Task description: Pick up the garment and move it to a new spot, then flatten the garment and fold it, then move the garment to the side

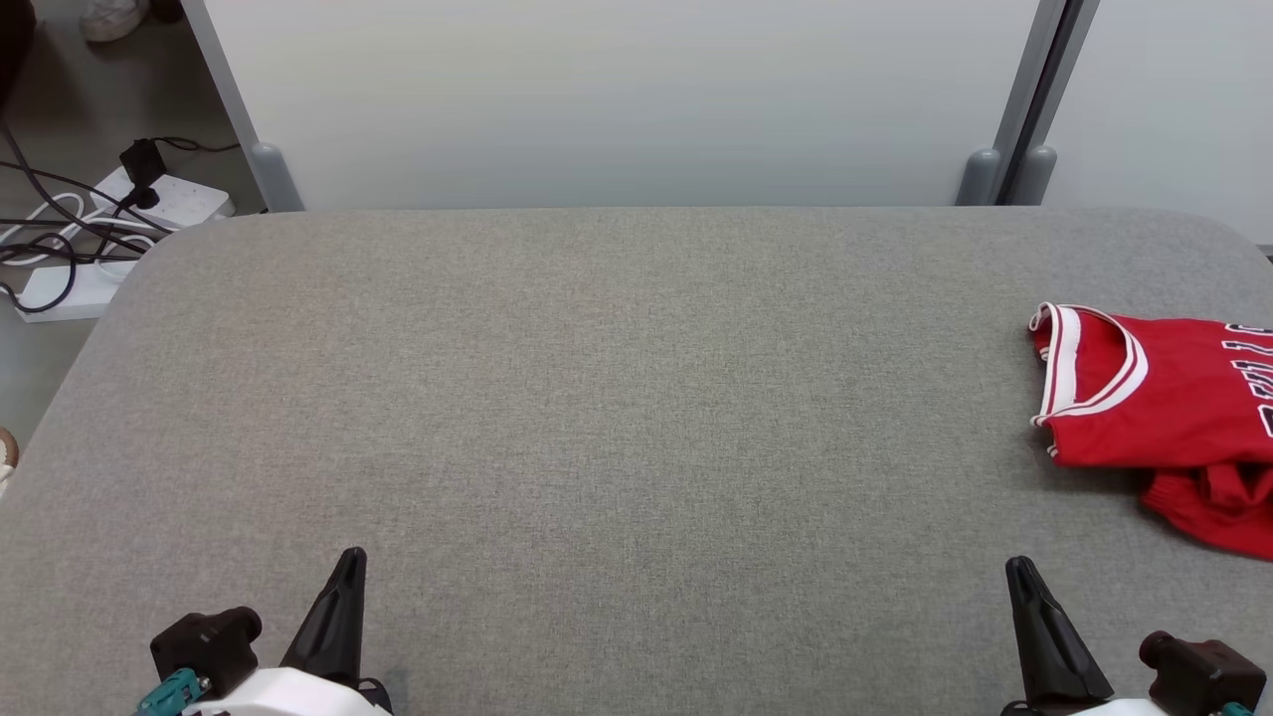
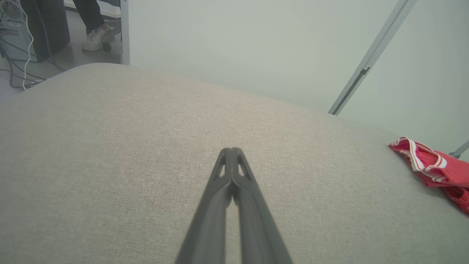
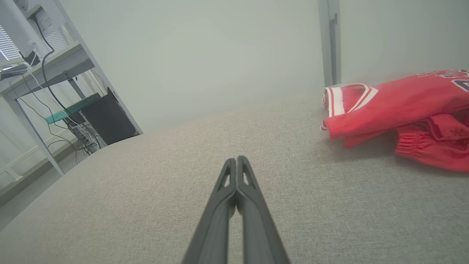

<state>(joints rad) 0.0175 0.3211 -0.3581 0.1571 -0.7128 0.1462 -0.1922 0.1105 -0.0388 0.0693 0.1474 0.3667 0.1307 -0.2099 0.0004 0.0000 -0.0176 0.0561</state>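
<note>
Head view: red basketball jersey [image 1: 1164, 398] lies on the grey padded table [image 1: 597, 398], ahead of the right gripper [image 1: 1018, 569] jaws and out to their right, near but not touching. It's well apart from the left gripper [image 1: 350, 557] jaws, far across to their right, and part of it runs off the picture's right edge. Both jaw pairs are clenched on nothing, tips pressed together, same in each wrist view, over bare table cloth. Jersey looks roughly doubled over, white-striped neckline [image 1: 1060, 358] toward the table centre, lettering up. A bunched, gathered red lump [image 3: 421, 152] sits at the edge nearest the right jaws; can't tell if it's hem or a separate piece. Stage is ambiguous: fits a rumpled jersey waiting at the side for pickup, and equally a loosely folded one already parked there. Handling guess: light thin knit, limp, zero stiffness, probably a bit slick, so it should drape, and layers may slide apart when lifted. Not fragile. If a grip is wanted, the stitched neckline looks best, being thicker and less slippery than the body panel. One gripper at each end of it should let the jersey hang flat. A mid-panel pinch risks catching one layer only.
</note>
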